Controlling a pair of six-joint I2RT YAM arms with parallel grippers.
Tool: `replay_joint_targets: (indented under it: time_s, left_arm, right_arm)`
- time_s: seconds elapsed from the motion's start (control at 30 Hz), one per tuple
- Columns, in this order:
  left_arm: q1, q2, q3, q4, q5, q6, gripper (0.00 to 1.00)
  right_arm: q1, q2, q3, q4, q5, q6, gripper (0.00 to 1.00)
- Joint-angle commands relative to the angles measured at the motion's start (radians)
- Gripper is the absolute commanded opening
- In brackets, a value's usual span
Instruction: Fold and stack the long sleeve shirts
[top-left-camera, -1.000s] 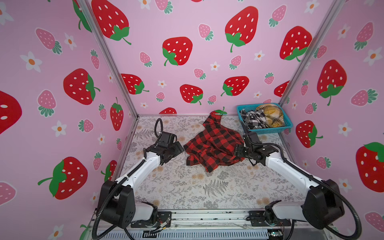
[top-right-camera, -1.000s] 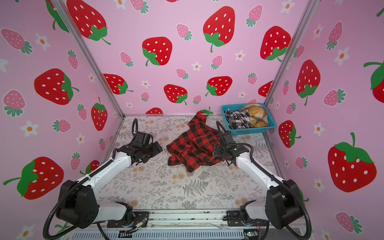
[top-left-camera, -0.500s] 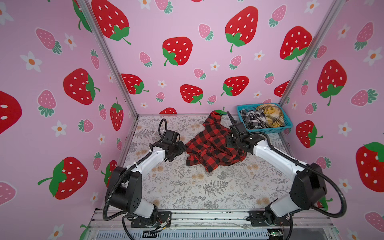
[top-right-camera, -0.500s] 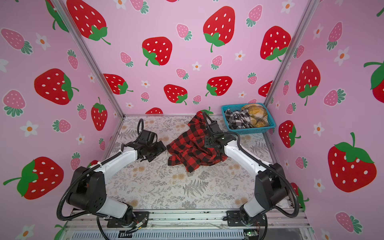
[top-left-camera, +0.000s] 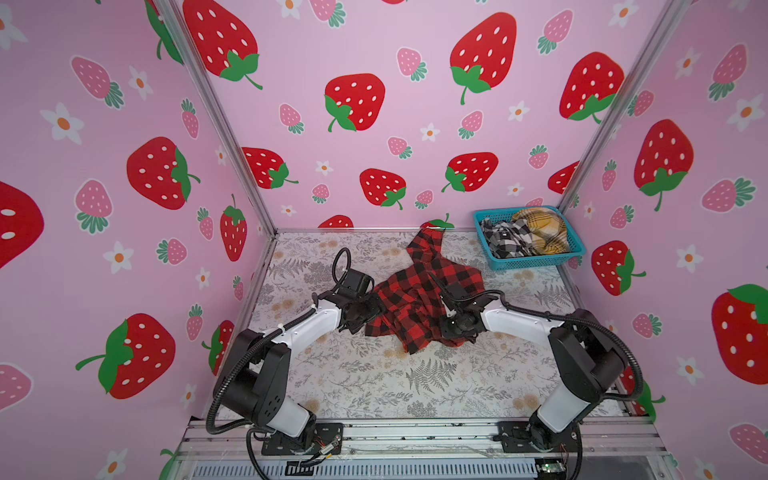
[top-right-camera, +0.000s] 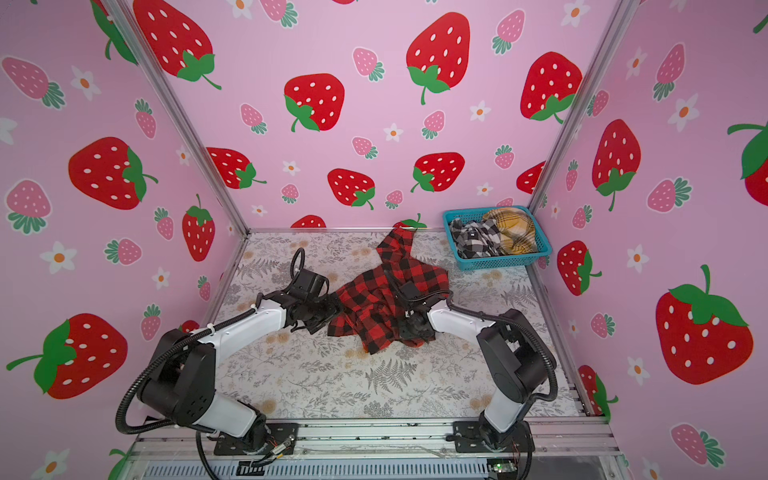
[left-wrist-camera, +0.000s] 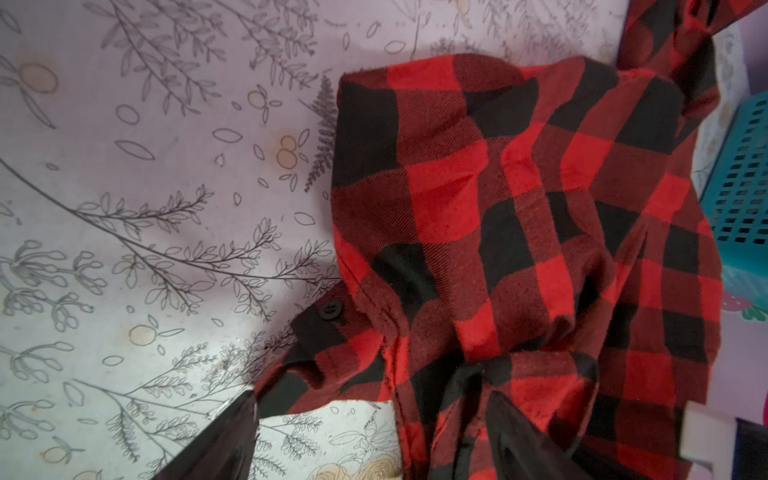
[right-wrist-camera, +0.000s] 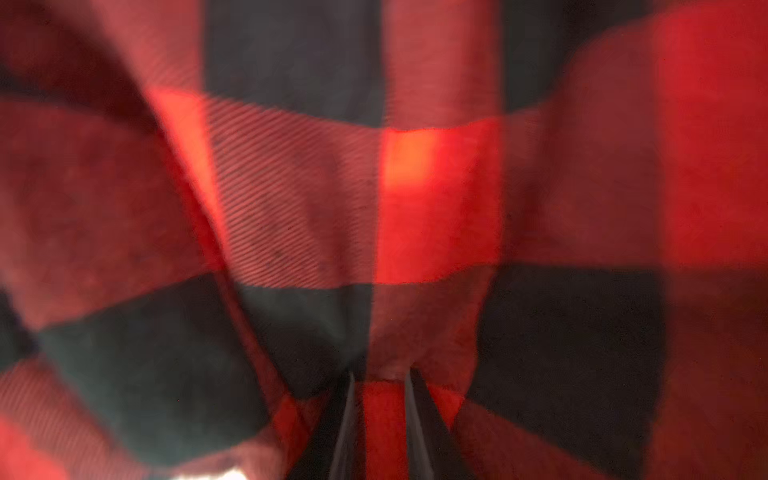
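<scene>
Right wrist view, blurred and very close, shows the right gripper (right-wrist-camera: 382, 382) with its two dark fingers (right-wrist-camera: 422, 415) drawn nearly together on a ridge of red cloth, so it appears to be pinching the red-and-black buffalo check shirt (top-left-camera: 424, 299). A second ago those fingers stood wide at the shirt's basket-side edge; since then the arm has swung toward the far end of the garment and come back down onto its near right part, closing as it went. The left gripper (left-wrist-camera: 370, 399) has moved in from the bare floral table (top-left-camera: 374, 374) to the shirt's left edge, and its fingers are spread wide with a buttoned hem lying between them, nothing clamped. The shirt itself lies crumpled in the middle of the table in both top views, one sleeve trailing toward the back wall, its outline barely altered from before. The black-and-white check shirt (top-left-camera: 507, 241) and the mustard-yellow plaid shirt (top-left-camera: 540, 230) sit bunched in the turquoise basket (top-left-camera: 536, 262) at the far right corner. With one side gripped and the other about to be, spreading the shirt flat seems to be starting; no fold is made yet.
</scene>
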Motion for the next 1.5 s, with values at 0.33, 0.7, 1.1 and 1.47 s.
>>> replay_joint_targets:
  time_s: [0.33,0.7,1.1,1.47]
  left_arm:
    - [-0.065,-0.072,-0.038,-0.078,0.016,-0.076,0.85]
    - [-0.175,-0.162,-0.053,-0.284,0.08,-0.053,0.91]
    - [-0.202,0.001,-0.044,-0.101,0.23,-0.053,0.49]
    - [-0.139,-0.093,0.353,-0.337,0.032,0.162,0.0]
  right_arm:
    - [-0.023,-0.139,0.23,-0.173,0.094,-0.027,0.51]
    - [-0.281,-0.246,0.137,-0.212,0.106,-0.054,0.58]
    - [-0.364,-0.323,-0.048,-0.146,0.013,-0.034,0.58]
    - [-0.461,-0.296,-0.093,-0.074,-0.088,-0.05,0.62]
